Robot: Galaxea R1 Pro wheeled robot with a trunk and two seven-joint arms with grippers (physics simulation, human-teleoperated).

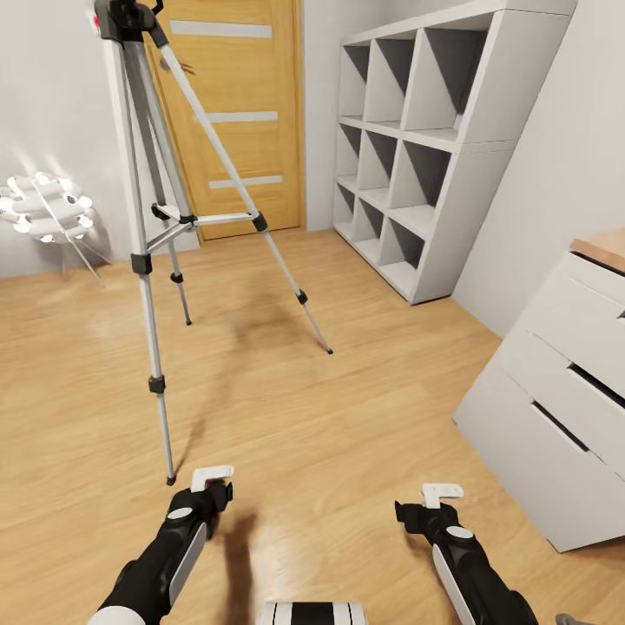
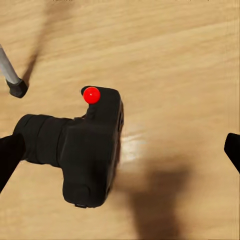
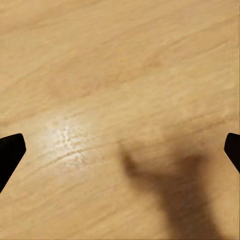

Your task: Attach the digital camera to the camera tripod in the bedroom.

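Grey walls and a light wood floor (image 1: 347,417) frame the bedroom, with a wooden door (image 1: 234,113) at the back, a white cube shelf (image 1: 425,148) to its right and a white drawer unit (image 1: 555,408) at the right edge; a white globe lamp (image 1: 43,208) glows at the far left. Left of centre stands the tripod (image 1: 152,217), silver legs spread on the floor, black head at the top; one black foot (image 2: 17,88) shows in the left wrist view. Below the left gripper (image 2: 120,150) the camera (image 2: 80,150) lies on the floor, red button (image 2: 91,95) visible; the jaws stand wide apart, touching nothing. Spread just as wide, the right gripper (image 3: 120,150) hangs over bare floor, holding nothing.
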